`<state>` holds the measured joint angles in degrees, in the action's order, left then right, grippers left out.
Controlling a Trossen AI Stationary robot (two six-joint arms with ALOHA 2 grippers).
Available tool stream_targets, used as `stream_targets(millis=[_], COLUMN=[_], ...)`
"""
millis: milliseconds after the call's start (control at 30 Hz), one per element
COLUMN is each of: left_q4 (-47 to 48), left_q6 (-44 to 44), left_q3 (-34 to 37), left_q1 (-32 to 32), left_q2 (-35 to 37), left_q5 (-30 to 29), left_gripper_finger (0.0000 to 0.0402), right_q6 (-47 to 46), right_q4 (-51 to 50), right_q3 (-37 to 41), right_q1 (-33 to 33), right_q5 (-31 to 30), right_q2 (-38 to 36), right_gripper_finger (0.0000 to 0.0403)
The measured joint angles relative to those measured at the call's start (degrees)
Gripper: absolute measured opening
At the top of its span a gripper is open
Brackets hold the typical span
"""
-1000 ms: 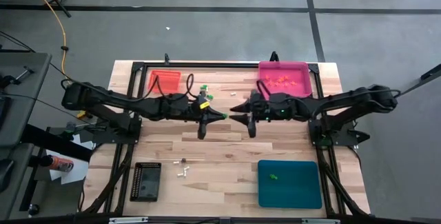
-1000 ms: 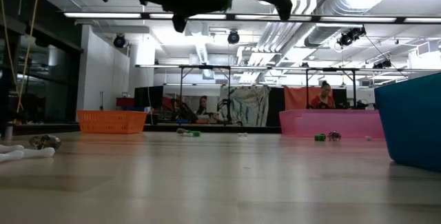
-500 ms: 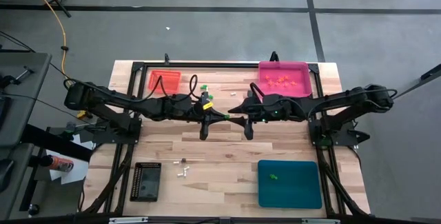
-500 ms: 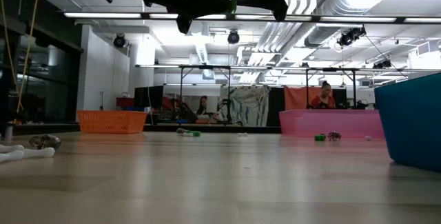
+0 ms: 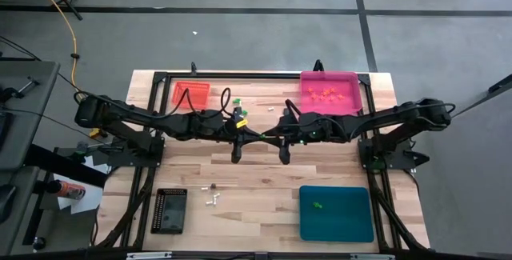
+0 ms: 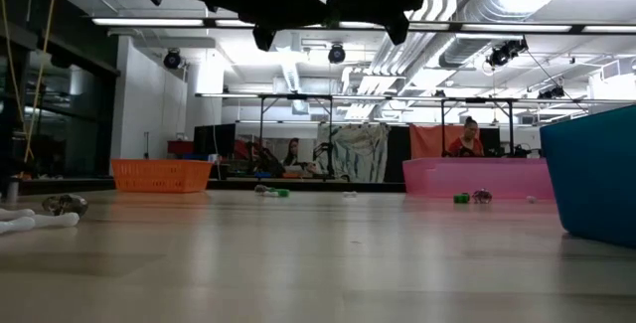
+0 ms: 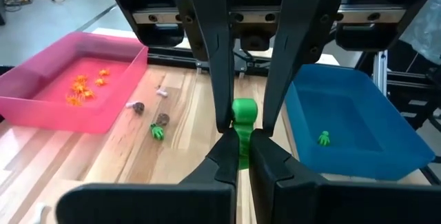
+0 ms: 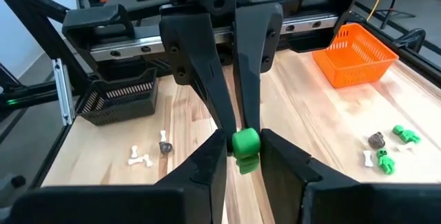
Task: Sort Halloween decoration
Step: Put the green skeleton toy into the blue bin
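Mid-air handover above the table's middle — left gripper (image 7: 238,156) clenched on a green trinket (image 7: 242,110), right gripper (image 8: 242,156) closing round it, grip not certain. Next: left lets go, right carries it to the teal tray (image 5: 337,213) at the near right corner — likely.

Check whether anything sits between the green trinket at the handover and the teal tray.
Nothing visible does. The green trinket is pinched in the left tool, with the right tool around its other end, in the air over mid-table. The table toward the teal tray looks bare.
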<state>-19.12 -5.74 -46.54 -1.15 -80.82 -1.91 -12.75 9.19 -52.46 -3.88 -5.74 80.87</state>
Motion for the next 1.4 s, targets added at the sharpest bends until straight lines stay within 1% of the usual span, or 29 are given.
stream_targets(millis=[133, 200, 267, 333, 467, 533, 600, 700, 833, 867, 933, 1000, 1067, 1200, 1300, 1400], left_q4=[0.3, 0.5, 0.7, 1.0, 1.5, 2.7, 5.3, 13.9, 26.4, 27.8, 27.5, 24.6, 21.1, 13.8, 11.0, 11.3], left_q6=[0.0, 0.0, 0.0, -0.4, -0.7, -1.3, -1.5, -0.6, -2.6, -2.9, -3.8, -5.6, -8.2, -12.8, -15.9, -18.3], left_q3=[-0.1, -0.1, -0.1, -0.1, -0.1, -0.1, -0.1, -0.2, -0.1, 0.4, 2.6, 5.1, 8.2, 13.3, 16.0, 16.9], left_q1=[0.0, 0.0, 0.0, 0.0, 0.0, 0.0, 0.1, 0.7, 1.2, 1.2, 1.1, 0.7, -0.1, -2.4, -4.4, -6.3], left_q2=[0.1, 0.1, 0.1, 0.1, 0.1, 0.5, 1.8, 5.5, 11.8, 13.4, 17.0, 20.1, 23.2, 27.1, 28.0, 27.8], left_q5=[0.0, 0.0, 0.0, -0.2, -0.8, -1.1, -1.9, -3.2, -6.5, -7.5, -9.1, -10.9, -12.5, -14.1, -15.8, -18.1], left_gripper_finger=[0.0001, 0.0003, 0.0010, 0.0021, 0.0058, 0.0081, 0.0104, 0.0134, 0.0159, 0.0162, 0.0165, 0.0164, 0.0162, 0.0157, 0.0157, 0.0157], right_q6=[0.8, 1.2, 1.2, 1.3, 1.5, 2.5, 3.2, 3.4, 2.0, 0.7, -2.7, -7.0, -12.8, -26.0, -34.9, -43.4], right_q4=[1.0, 0.8, 0.7, 0.7, 0.7, -0.4, -2.7, -8.6, -21.9, -25.0, -29.9, -32.0, -31.4, -23.2, -16.4, -13.8], right_q3=[0.1, 0.1, 0.1, 0.1, 0.1, 0.1, 0.1, 0.0, 0.0, 0.2, 1.6, 4.2, 7.4, 14.1, 17.8, 18.9], right_q1=[0.0, 0.0, 0.0, 0.0, 0.0, 0.0, 0.1, 0.5, 0.5, 0.2, -0.9, -3.2, -6.5, -16.3, -24.9, -32.3], right_q5=[0.2, 0.2, 0.2, 0.2, 0.1, 0.2, 0.2, 0.2, -0.2, -0.3, -0.3, -0.3, -0.3, -0.1, -0.3, -0.6], right_q2=[-0.2, -0.2, -0.2, -0.3, -0.5, -1.3, -2.6, -6.4, -12.2, -13.7, -16.8, -19.6, -22.4, -25.2, -23.4, -18.1], right_gripper_finger=[0.0070, 0.0053, 0.0027, 0.0011, 0.0016, 0.0010, 0.0006, 0.0006, 0.0004, 0.0004, 0.0004, 0.0003, 0.0002, 0.0002, 0.0001, 0.0001])
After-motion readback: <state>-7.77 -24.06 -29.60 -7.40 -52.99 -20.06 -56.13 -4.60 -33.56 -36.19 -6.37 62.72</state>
